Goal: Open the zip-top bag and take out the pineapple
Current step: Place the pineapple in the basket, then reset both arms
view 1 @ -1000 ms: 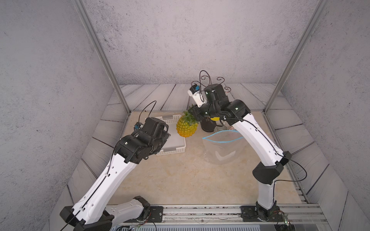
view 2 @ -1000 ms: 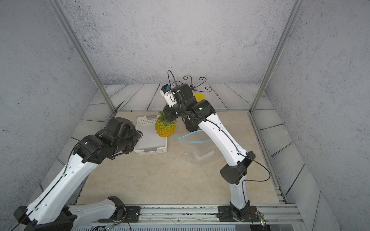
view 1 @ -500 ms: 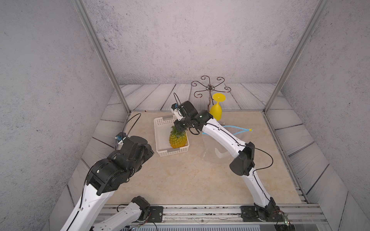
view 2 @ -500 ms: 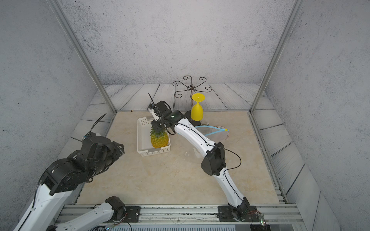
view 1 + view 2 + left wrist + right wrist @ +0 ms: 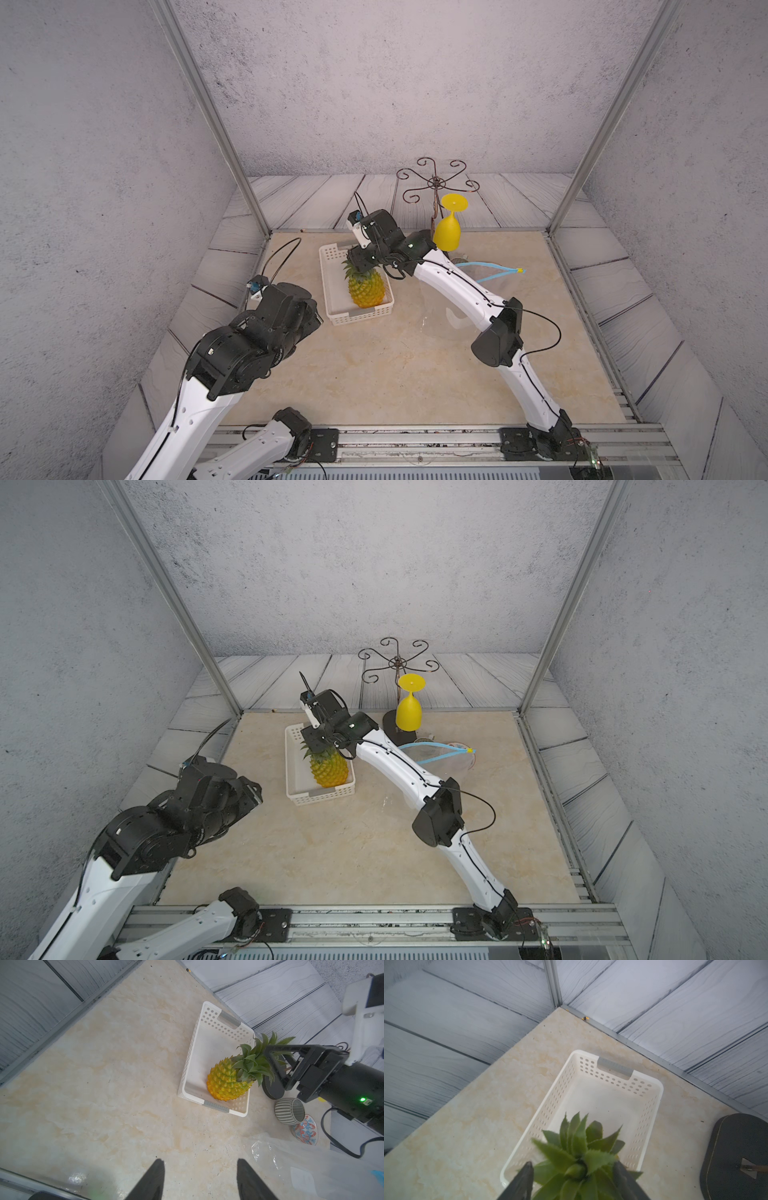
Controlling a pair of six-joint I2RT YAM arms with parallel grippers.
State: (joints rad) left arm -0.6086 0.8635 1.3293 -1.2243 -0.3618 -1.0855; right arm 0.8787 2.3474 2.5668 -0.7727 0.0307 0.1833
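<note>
The pineapple [image 5: 365, 286] [image 5: 329, 769] stands upright at the near end of a white basket [image 5: 361, 318] [image 5: 193, 1043]. My right gripper [image 5: 360, 262] [image 5: 573, 1164] hangs over its green crown [image 5: 579, 1159], open, with one finger on each side of the leaves. To the right lies the clear zip-top bag [image 5: 440, 316] [image 5: 301, 1167], partly under the right arm. Its light-blue zip strip [image 5: 440, 752] gapes open. My left gripper [image 5: 200, 1160] [image 5: 253, 796] is open and empty over bare table at the front left.
A yellow goblet [image 5: 448, 232] hangs upside down on a wire rack [image 5: 436, 183] at the back, on a black base [image 5: 737, 1157]. A striped cup [image 5: 289, 1111] and a patterned dish [image 5: 305, 1130] sit behind the bag. Walls close in on three sides.
The right arm carried the pineapple left and down into the basket, then opened its jaws. The left arm drew back to the front left.
</note>
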